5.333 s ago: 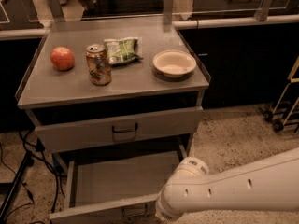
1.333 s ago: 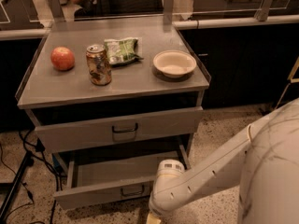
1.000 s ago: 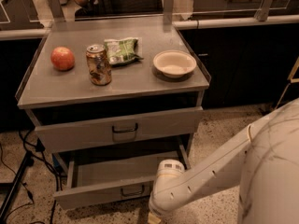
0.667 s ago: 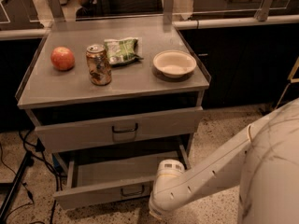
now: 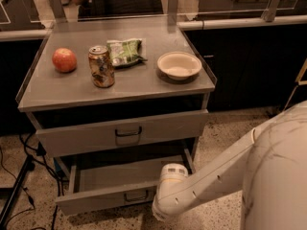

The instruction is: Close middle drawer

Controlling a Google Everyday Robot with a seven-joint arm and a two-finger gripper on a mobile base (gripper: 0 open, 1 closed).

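Pincer hidden under arm, grip unclear, grey middle drawer pulled out, shallow

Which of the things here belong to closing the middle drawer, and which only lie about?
For the job: middle drawer, pulled out; robot arm at its front; gripper hidden below the arm's end.
Lying about: apple, soda can, green snack bag, white bowl, on the cabinet top.
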